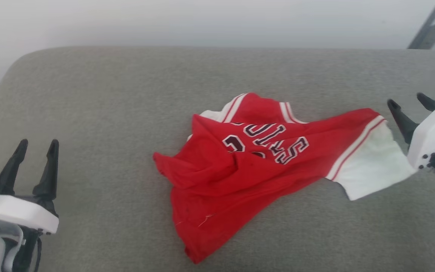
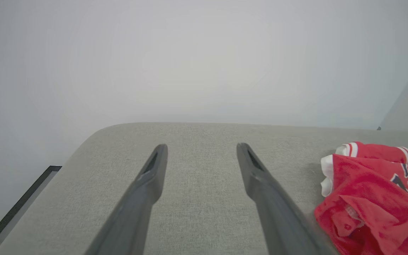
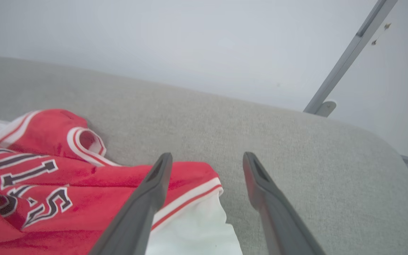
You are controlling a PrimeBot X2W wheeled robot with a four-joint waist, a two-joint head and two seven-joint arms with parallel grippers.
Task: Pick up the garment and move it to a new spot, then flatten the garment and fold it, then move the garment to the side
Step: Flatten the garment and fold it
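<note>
Fingers of the right gripper (image 1: 406, 99) are spread, nothing held, just beside the white end of the garment (image 1: 240, 170). The garment is laid crumpled on the grey cushion (image 1: 89, 113); the 2 fingers of the left gripper (image 1: 39, 142) are spread, well apart from it.

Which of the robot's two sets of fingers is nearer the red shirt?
The right gripper: its open fingers stand just beside the garment's white turned-out end. The left gripper sits well apart, over bare grey cushion.
</note>
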